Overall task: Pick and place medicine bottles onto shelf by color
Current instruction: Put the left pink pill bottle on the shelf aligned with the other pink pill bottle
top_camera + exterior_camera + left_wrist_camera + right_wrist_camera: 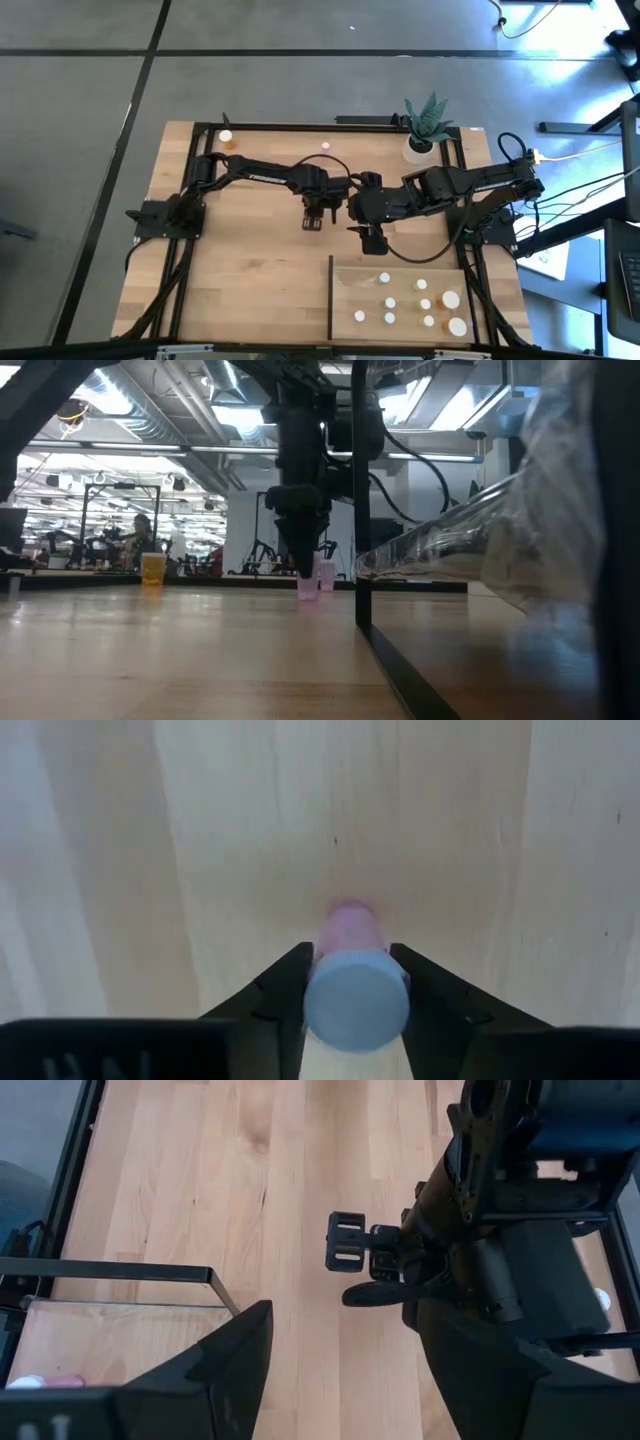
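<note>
Pink bottle (pixel 352 960) with a white cap stands upright on the counter (pixel 240 260) near its middle, between the two fingers of the left gripper (pixel 313 222). In the left wrist view the dark fingers (pixel 280 995) lie close against both sides of the bottle, but the left gripper is opening to release it; whether it bears any weight cannot be told. The low view shows the bottle's base on or just above the wood.

The right gripper (pixel 371 240) hovers just beside the left one, above bare counter near the shelf's dark upright edge, its fingers spread apart and holding nothing.

The shelf (pixel 350 285) lies at the counter's near right corner and carries about nine white-capped bottles (pixel 390 301), a couple of them larger. Another pink bottle (pixel 325 146) and an orange one (pixel 231 145) stand along the far edge, and a potted plant (pixel 425 125) sits at the far right corner.
</note>
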Controlling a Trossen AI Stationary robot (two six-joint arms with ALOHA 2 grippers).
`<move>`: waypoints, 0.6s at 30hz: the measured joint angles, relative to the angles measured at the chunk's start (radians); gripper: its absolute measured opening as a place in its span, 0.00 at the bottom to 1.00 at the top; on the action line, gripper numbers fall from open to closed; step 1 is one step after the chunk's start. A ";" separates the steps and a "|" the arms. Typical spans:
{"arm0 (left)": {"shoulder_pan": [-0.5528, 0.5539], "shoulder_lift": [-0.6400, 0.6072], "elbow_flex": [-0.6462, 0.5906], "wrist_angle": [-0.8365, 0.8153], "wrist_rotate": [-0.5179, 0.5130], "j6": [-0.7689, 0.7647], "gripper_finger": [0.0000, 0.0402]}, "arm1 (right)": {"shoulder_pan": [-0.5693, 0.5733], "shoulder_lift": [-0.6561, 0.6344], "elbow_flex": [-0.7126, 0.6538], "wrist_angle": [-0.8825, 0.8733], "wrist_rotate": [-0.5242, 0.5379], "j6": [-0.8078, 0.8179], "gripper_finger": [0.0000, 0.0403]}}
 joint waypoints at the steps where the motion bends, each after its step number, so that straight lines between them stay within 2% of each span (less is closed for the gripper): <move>1: 0.000 0.003 -0.002 -0.002 0.005 0.000 0.32 | 0.000 0.000 0.000 0.000 0.000 0.000 0.62; 18: 0.000 0.001 -0.003 0.002 0.007 0.001 0.74 | 0.000 0.000 0.000 0.000 0.000 0.000 0.62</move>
